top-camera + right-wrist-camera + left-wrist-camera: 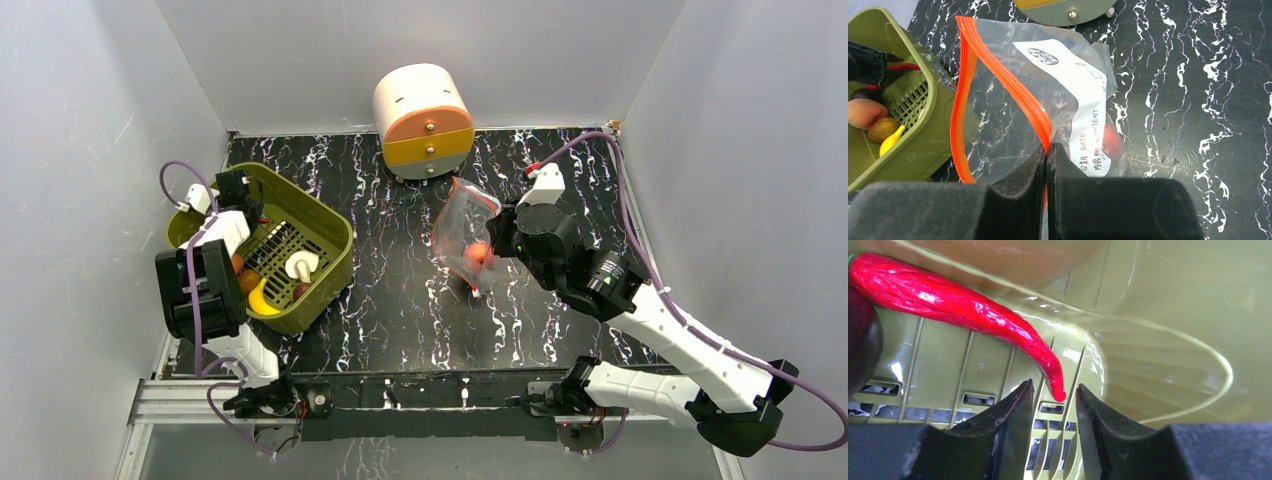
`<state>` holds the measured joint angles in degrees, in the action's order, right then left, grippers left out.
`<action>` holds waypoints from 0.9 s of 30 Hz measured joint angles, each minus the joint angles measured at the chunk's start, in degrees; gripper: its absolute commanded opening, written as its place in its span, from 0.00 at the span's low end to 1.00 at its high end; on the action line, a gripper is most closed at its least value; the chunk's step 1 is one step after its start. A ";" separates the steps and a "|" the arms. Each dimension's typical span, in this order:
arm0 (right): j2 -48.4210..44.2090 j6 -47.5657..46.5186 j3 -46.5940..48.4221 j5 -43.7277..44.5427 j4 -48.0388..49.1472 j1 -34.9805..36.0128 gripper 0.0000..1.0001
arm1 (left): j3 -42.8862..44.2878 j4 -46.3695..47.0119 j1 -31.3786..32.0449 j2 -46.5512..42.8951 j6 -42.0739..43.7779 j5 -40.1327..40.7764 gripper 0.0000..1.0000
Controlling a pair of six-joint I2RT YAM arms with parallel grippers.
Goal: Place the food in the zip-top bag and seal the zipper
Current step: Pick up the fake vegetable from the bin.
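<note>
Landmark: olive-green basket [335,235], on the left part of the marbled table [400,310].

Left arm: rising from its base near the basket's near-left corner and folding over the basket's left side, with the wrist pointing down into it. The left gripper [1054,390] is hovering just above the slotted basket floor. Its fingers are standing a little apart and gripping nothing. The pointed tip of the red chili [963,305] is lying in the gap between them, with space on either side. A dark purple ball [860,340] is sitting at the chili's stem end.

Right arm: well to the right of the basket, elbow low and out to the right, forearm angling back toward the basket. The right gripper [1048,150] is pressing its fingers fully together on one lip of the zipper [968,75].

The zip-top bag [462,225] is sitting to the right of the basket, apart from it, with its mouth gaping toward the basket. A round red food [1113,140] is lying inside the bag. A peach-coloured fruit [863,112] and a yellow piece [890,142] are lying in the basket.
</note>
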<state>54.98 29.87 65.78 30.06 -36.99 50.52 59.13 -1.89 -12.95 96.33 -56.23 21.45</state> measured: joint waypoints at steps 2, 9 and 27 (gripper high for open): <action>0.00 -0.09 -0.02 0.07 0.00 0.00 0.00 | 0.00 0.46 0.00 0.87 -0.20 0.17 0.35; -0.02 -0.52 -0.02 0.02 -0.02 0.00 0.00 | -0.44 2.14 0.00 3.37 -0.35 0.44 0.35; 0.81 -2.14 0.02 -0.50 -0.04 0.00 0.00 | -1.07 6.05 -0.35 5.57 0.42 1.62 0.35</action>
<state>55.79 27.73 65.80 29.56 -37.04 50.52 58.06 4.16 -13.30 101.91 -55.81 23.07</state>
